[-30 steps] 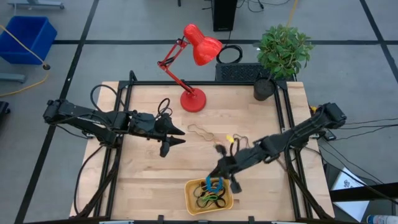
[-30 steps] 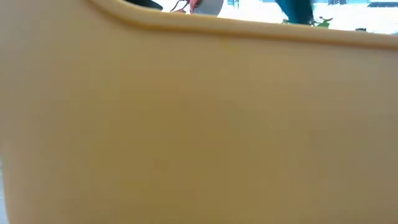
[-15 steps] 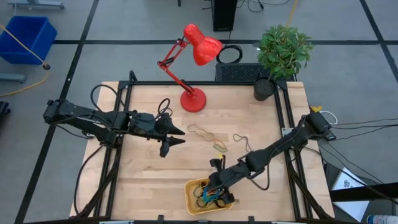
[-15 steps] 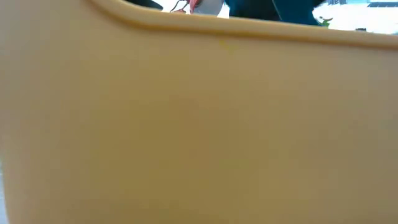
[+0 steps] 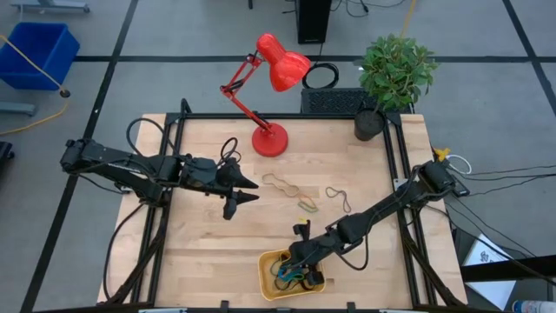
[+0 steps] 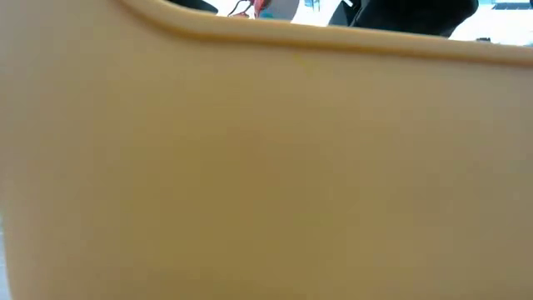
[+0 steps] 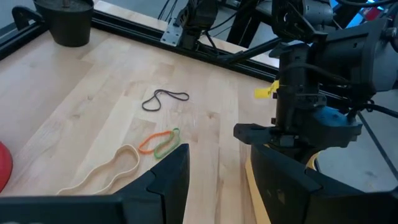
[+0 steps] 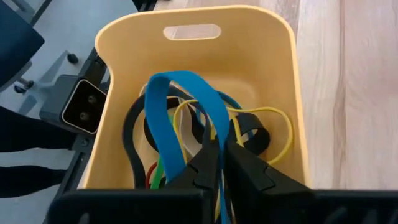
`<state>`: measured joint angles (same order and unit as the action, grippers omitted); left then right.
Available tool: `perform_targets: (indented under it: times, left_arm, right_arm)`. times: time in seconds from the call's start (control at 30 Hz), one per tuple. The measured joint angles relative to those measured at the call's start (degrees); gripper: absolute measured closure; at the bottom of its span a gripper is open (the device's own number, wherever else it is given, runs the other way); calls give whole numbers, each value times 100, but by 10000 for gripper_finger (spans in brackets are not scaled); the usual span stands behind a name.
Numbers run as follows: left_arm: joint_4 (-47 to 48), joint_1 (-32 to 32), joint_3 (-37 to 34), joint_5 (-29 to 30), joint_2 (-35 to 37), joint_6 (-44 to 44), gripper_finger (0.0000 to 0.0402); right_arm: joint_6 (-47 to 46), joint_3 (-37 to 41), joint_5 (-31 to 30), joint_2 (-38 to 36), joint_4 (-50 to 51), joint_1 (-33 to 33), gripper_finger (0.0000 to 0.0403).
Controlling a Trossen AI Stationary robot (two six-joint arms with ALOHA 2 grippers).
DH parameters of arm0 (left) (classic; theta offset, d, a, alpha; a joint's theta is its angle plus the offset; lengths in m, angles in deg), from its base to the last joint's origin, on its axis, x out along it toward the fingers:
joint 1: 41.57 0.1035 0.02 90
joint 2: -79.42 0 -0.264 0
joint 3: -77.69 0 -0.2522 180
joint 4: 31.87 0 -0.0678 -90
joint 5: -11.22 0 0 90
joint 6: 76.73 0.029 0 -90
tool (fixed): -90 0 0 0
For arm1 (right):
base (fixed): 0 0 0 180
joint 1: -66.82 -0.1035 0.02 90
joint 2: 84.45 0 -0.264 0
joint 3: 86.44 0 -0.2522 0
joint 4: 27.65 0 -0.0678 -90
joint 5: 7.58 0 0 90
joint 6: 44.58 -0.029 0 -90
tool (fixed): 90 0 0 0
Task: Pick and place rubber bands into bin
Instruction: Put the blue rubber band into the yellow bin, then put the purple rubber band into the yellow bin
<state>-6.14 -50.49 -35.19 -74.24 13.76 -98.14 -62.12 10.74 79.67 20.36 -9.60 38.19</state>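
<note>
Right gripper (image 8: pixel 219 163) sits low-center in its wrist view, fingers pinched on a wide blue band (image 8: pixel 186 106) inside the bin (image 8: pixel 273 74), atop black, yellow and green rubber bands (image 8: pixel 273 118). Left gripper (image 5: pixel 246 191) waits open, mid-left from above. Left wrist and high views show loose bands (image 7: pixel 165 98) on the table (image 7: pixel 74 93).

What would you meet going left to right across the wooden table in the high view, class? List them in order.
Left gripper → tan rubber band → orange and green bands → dark band.

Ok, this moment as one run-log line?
right gripper: over bin, jaws nearly shut around blue band | left gripper: open, waiting mid-table | table: tan, orange-green, black bands left
</note>
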Motion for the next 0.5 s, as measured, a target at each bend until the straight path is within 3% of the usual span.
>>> perform_targets:
  times: [0.13,0.3,0.5]
  left_arm:
    - [0,0,0,0,0,-7,224]
    - [2,0,0,0,1,-7,224]
    - [33,-2,0,0,2,-2,224]
  right_arm:
    - [-107,0,-2,0,23,0,353]
    - [24,2,-1,-68,79,0,290]
    - [136,7,-24,-730,540,145,231]
